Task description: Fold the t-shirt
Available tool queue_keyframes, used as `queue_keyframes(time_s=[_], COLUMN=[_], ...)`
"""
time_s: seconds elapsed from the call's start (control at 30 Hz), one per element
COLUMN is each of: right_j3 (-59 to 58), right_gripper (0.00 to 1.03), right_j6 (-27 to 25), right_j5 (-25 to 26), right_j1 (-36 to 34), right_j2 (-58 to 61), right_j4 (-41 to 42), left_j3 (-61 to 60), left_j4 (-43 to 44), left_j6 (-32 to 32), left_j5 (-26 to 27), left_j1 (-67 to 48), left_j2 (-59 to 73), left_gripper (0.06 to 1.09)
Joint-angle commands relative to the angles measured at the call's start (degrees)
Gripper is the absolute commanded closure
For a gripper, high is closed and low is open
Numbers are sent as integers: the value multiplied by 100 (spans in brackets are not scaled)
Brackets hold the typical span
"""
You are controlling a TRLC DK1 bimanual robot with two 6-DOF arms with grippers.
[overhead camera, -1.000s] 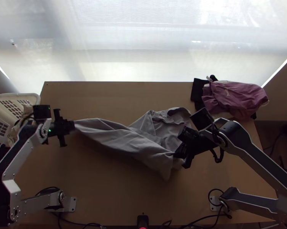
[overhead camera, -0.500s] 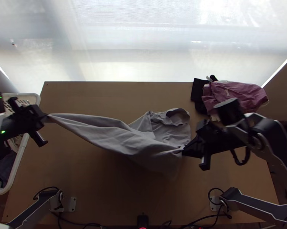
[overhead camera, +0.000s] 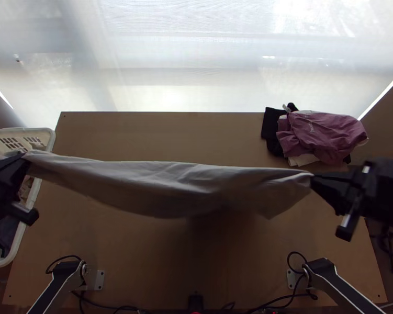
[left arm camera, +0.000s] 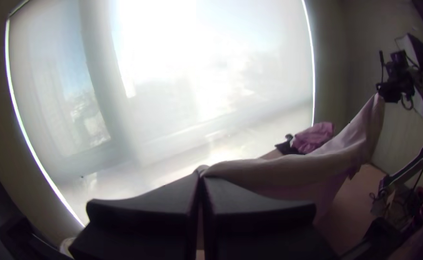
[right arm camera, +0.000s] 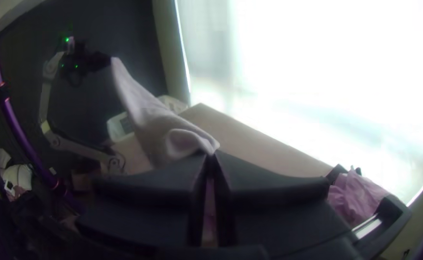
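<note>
Top view has the left gripper [overhead camera: 26, 155] at the far left, its tips over the white basket [overhead camera: 51, 137], closed on one end of the grey t-shirt [overhead camera: 180, 183]. Seen close in the left wrist view, the left gripper [left arm camera: 201, 174] has its broad fingers together at the front, with cloth pinched between the tips. The t-shirt spans from there to the right gripper [overhead camera: 312, 180], up off the table [overhead camera: 144, 272]. From above, its upper edge is drawn nearly straight while the lower edge sags, a corner hanging near the right end. In the right wrist view, the right gripper [right arm camera: 212, 155] is clamped on the other end, and that angle brings out a curled loop of cloth beside its tips, plus the fabric's climb towards the left gripper. At the table's far right corner, the top view shows a pink garment [overhead camera: 327, 133] rumpled over black cloth [overhead camera: 271, 123], near the window blind [overhead camera: 170, 52].
</note>
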Motion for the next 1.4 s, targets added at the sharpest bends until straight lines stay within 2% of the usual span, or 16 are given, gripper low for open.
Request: queue_keyframes(time_s=[0.0,0.07,0.2,0.37,0.47,0.63,0.73,0.8,0.87,0.97,1.07,1.2,1.27,1.37], right_j3=[86,-90,-354,-626,-1259,-2472,-3157,-3535,-3702,-3834,-3685,-3087,-2674,-1865], right_gripper=[100,100,100,100,100,100,100,100,100,100,100,100,100,100], right_j6=[799,993,1661,1652,1573,1494,1458,1291,1036,685,412,184,87,-18], right_j5=[25,25,78,69,25,43,104,368,553,781,878,1027,1229,1344], right_j1=[-596,-693,-1273,-1440,-1405,-1308,-1071,-789,-578,-464,-482,-499,-508,-491], right_j2=[-716,-892,-1164,-1287,-1393,-1138,-778,-444,40,866,1630,2852,3476,4399], right_j4=[1036,1352,1967,1985,2108,3101,3760,4173,4367,4727,5000,5316,5483,5509], left_j3=[138,24,-20,-187,-1101,-2771,-3852,-4520,-4960,-5364,-5303,-4520,-4028,-3132], left_j4=[688,996,1382,1365,1620,2595,3474,4195,4731,5522,6243,6673,6981,6840], left_j6=[-1639,-2026,-2369,-2457,-2263,-1894,-1719,-1780,-1859,-1657,-1472,-1156,-998,-989], left_j5=[395,430,457,571,668,668,650,633,597,0,-88,-194,-510,-536], left_j1=[-65,-65,5,40,128,172,172,163,-48,-663,-812,-997,-979,-883], left_j2=[-670,-793,-951,-1223,-1496,-1628,-1628,-1513,-1109,-239,904,2697,3514,4446], left_gripper=[105,105,105,105,105,105,105,105,105,105,105,105,105,105])
